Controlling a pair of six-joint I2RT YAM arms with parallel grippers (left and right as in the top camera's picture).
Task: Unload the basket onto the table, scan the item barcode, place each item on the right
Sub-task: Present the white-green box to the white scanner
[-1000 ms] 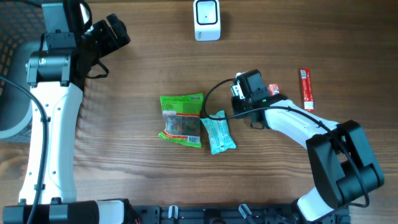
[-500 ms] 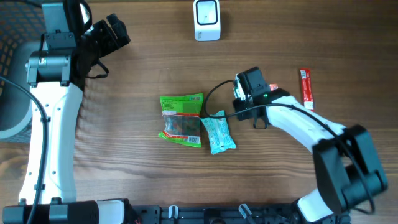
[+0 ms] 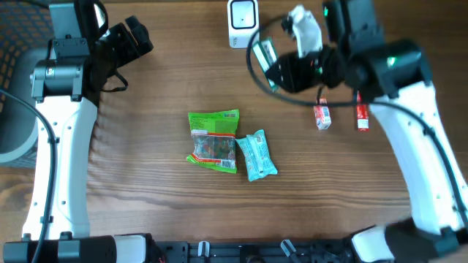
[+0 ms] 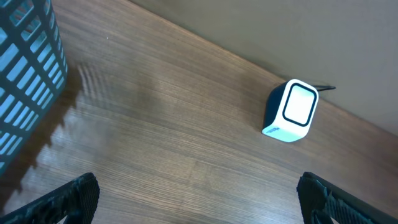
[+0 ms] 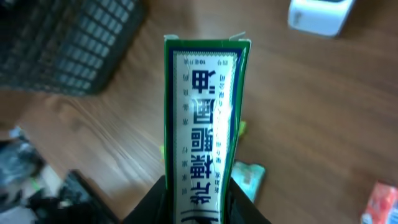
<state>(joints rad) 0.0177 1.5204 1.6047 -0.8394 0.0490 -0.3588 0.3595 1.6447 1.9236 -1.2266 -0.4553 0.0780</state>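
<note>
The left fingers (image 4: 74,196) stand wide apart and hold nothing, over the table (image 4: 186,149) near the basket (image 4: 25,81). The right fingers (image 5: 249,208) are clamped on the base of the green carton (image 5: 205,124), held above the table just right of the scanner (image 3: 243,22). The carton's long axis runs straight out from the fingers, its free end leading

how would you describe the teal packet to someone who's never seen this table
Look at the middle of the wooden table, where two packets lie side by side. The teal packet is the one on the robot's right, against the green bag. It is smaller, narrower and pale blue-green, while its neighbour is bright green.
</note>
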